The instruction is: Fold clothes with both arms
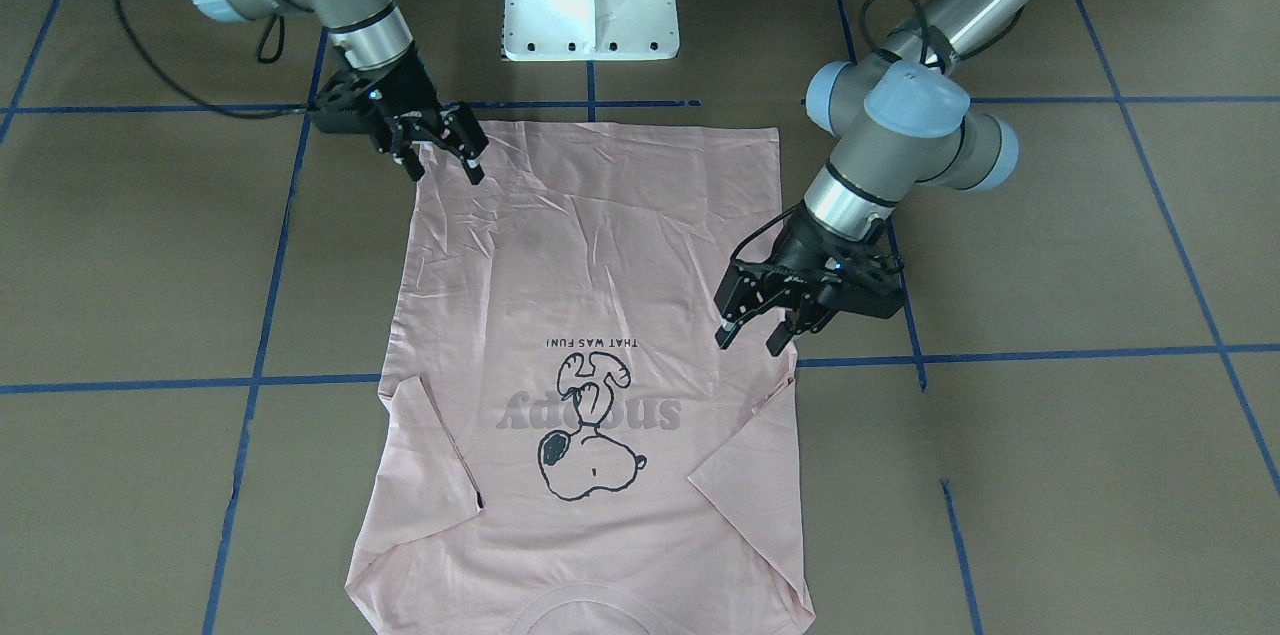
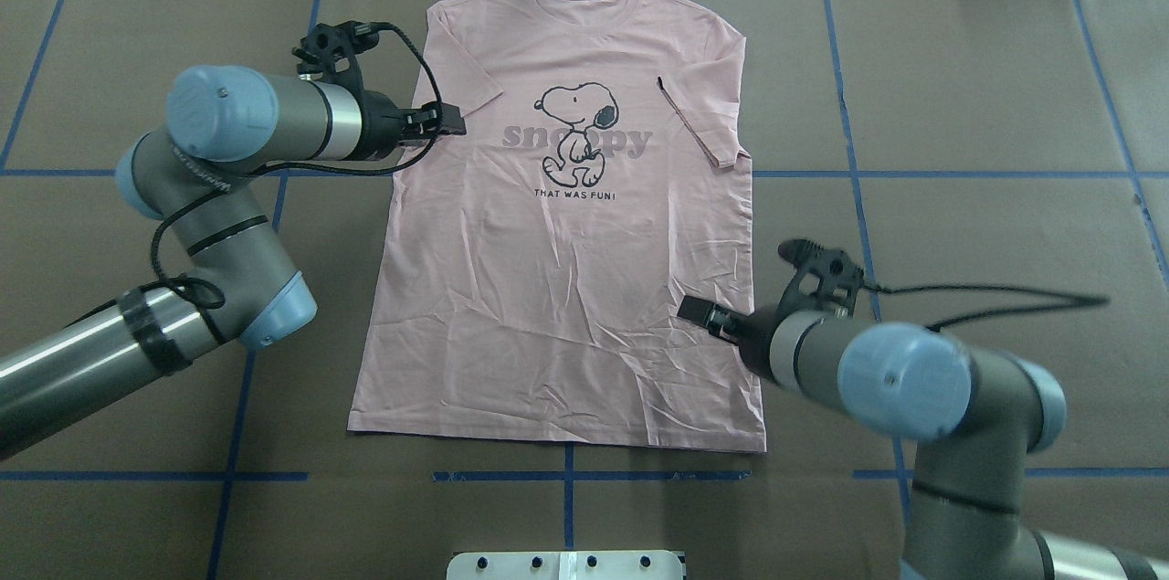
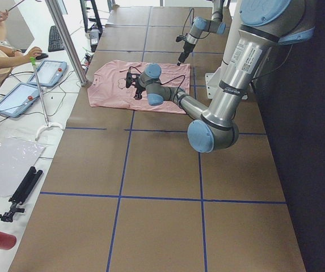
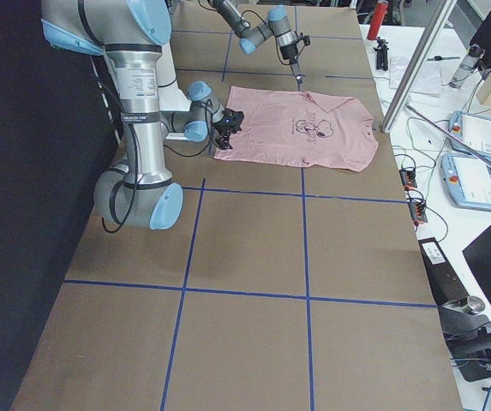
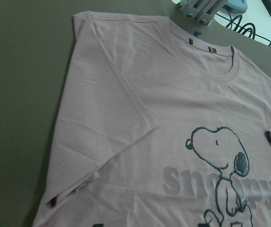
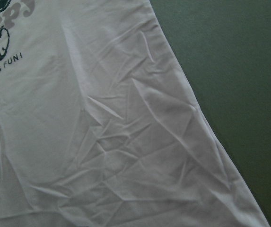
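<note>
Creased pink cotton fills my right wrist view: the T-shirt [image 6: 102,118], its side edge running down past the dark table [image 6: 230,56], with only a scrap of the lettering [image 6: 0,66] showing at the upper left. None of my fingers shows there. The left wrist view catches the collar [image 5: 192,42], one sleeve [image 5: 107,132] and the dog outline [image 5: 220,161] (two dark slivers at its bottom edge are too little to name). From across the table, the collar is cut off by the frame's lower edge.

The T-shirt lies flat and face up on the table, collar away from my base and hem toward it, with both sleeves folded in over the front. My right gripper [image 1: 445,173] hangs over the hem corner on my right side, fingers spread apart and holding nothing. My left gripper [image 1: 749,343] is likewise spread wide and empty, at the shirt's left edge by the end of the folded-in sleeve. Neither pair of tips touches the cloth.
</note>
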Tool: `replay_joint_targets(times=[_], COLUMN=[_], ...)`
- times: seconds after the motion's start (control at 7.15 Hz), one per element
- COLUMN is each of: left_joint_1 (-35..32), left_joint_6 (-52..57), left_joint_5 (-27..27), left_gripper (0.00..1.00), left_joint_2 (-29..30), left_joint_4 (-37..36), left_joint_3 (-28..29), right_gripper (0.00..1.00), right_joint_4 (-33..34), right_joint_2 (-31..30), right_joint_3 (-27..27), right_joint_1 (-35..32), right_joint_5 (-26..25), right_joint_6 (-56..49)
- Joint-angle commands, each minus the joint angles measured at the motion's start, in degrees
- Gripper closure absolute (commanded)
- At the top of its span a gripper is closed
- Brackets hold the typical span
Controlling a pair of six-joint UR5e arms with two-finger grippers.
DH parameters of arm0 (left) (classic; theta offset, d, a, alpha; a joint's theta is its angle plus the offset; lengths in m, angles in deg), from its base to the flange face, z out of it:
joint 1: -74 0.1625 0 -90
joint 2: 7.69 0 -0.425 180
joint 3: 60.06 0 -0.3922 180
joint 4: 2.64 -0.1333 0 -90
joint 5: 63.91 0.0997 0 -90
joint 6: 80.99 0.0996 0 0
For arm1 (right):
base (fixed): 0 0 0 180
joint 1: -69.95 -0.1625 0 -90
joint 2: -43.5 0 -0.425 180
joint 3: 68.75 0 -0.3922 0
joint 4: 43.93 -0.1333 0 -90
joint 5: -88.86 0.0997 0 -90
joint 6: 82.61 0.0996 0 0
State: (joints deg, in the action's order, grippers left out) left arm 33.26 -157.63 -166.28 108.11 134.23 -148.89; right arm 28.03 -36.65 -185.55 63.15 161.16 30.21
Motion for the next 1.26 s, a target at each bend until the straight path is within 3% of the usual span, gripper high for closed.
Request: replay_joint_targets(times=[0.0, 0.42, 1.12], left_joint_1=[0.05, 0.14, 0.05], left_joint_6=[-0.01, -0.01, -0.10], left_joint_5=[0.07, 0.16, 0.16], left_gripper=[0.27, 0.27, 0.27], left_joint_2=[-0.83, -0.83, -0.75], left_joint_4=[-0.64, -0.64, -0.64], left_joint_3=[-1.08, -0.81, -1.07], right_gripper=[0.06, 0.11, 0.12], right_joint_4=[5.46, 5.47, 6.08], right_joint_2=[-1.58, -1.94, -3.17], right_joint_3=[-2.21, -0.80, -0.09], right_joint_1=[2.76, 3.55, 3.64], right_joint_5=[-2.78, -1.03, -0.23], right_joint_6=[7.55, 15.90, 16.02])
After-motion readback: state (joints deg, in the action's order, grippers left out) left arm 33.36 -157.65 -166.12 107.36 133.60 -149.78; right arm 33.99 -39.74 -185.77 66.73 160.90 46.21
